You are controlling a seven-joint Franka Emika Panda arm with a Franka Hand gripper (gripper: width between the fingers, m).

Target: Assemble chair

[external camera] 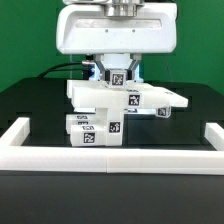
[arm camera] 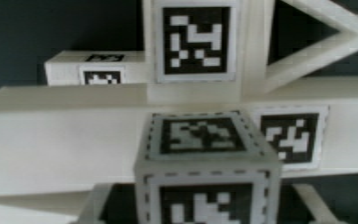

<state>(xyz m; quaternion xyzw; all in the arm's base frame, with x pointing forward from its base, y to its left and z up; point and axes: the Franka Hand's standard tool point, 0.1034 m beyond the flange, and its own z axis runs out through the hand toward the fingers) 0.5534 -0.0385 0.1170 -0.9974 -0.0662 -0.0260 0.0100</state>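
While gripper is clamping narrow on tagged piece, seat is lying directly below jaws, long axis running left-right; next move prob. straight down.

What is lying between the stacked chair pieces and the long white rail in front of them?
Nothing lies there. Only a strip of bare black table separates the chair pieces from the rail. The exterior view shows this.

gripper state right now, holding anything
gripper: jaws closed on a tagged white chair piece
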